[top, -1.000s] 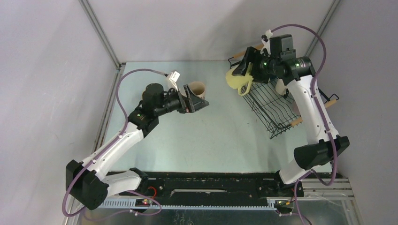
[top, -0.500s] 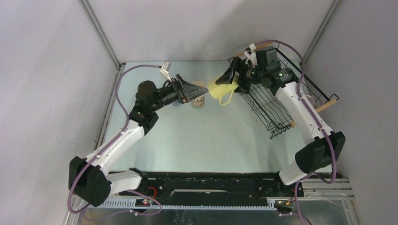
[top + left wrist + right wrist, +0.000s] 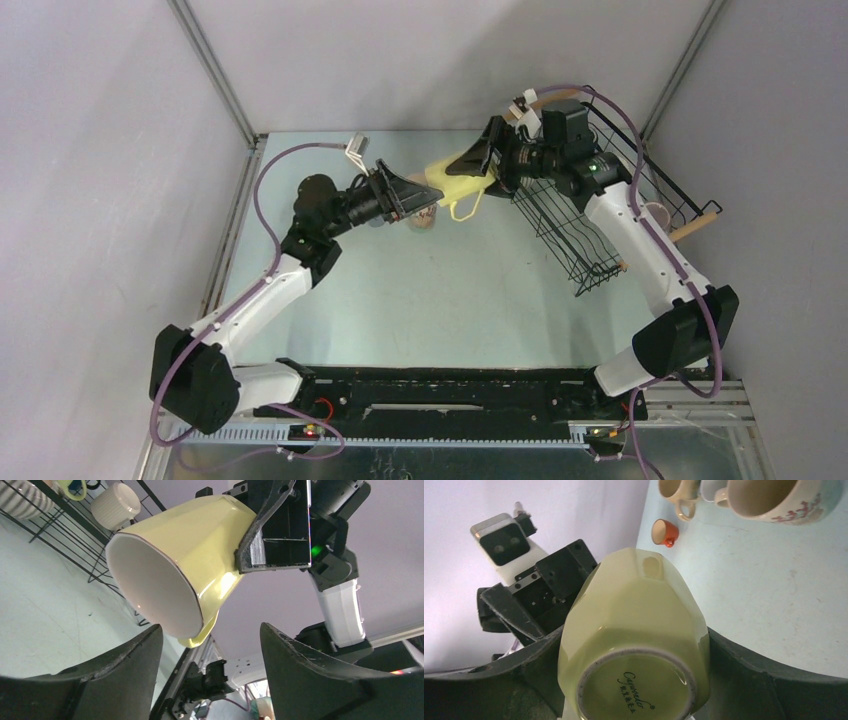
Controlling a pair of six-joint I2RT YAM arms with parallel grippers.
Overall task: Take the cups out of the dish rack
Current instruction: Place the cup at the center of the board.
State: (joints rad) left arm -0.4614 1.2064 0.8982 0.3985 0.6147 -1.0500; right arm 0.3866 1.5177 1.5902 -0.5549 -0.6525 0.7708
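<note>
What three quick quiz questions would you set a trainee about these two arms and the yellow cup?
1. True or false: the left gripper is clamped on the pale yellow cup.
2. What holds the cup? A) the left gripper B) the right gripper C) neither gripper
3. Fill in: the cup's open mouth points toward the ____ gripper.

Key: 1. False: its fingers stand open, not closed on the cup. 2. B. 3. left.
</note>
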